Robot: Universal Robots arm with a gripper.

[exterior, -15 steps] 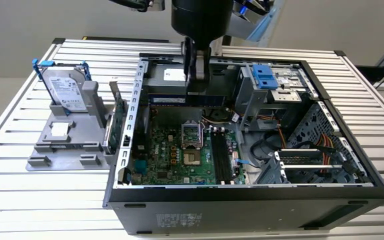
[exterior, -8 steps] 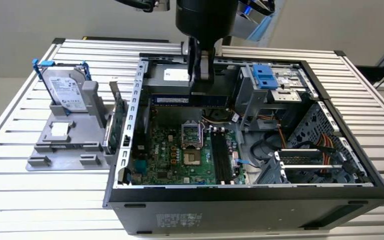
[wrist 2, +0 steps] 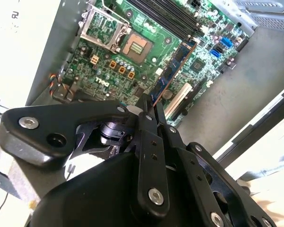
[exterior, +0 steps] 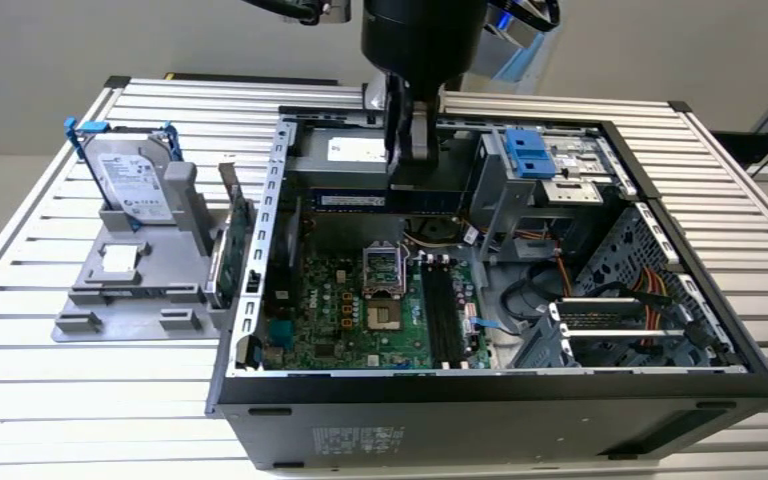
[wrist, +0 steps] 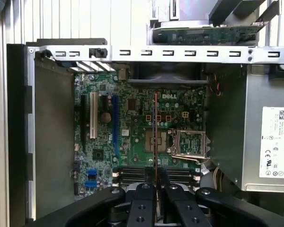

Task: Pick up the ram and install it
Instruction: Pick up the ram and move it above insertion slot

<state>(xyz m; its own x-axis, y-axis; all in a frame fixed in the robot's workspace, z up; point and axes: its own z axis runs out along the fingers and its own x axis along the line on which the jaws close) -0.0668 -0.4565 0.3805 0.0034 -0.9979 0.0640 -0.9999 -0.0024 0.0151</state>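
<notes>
Where the exterior view looks in, the gripper [exterior: 411, 178] is clamped on the ram [exterior: 351, 200], level above the motherboard [exterior: 357, 310]. Second wrist view: stick edge-on, pinched between the fingertips. First wrist view: same grip, stick over the board.

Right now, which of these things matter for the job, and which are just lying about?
In the job:
claw, gripping the memory stick
black memory slots, below the stick

Lying about:
hard drive with blue handles
green card
grey stand under the drive
</notes>
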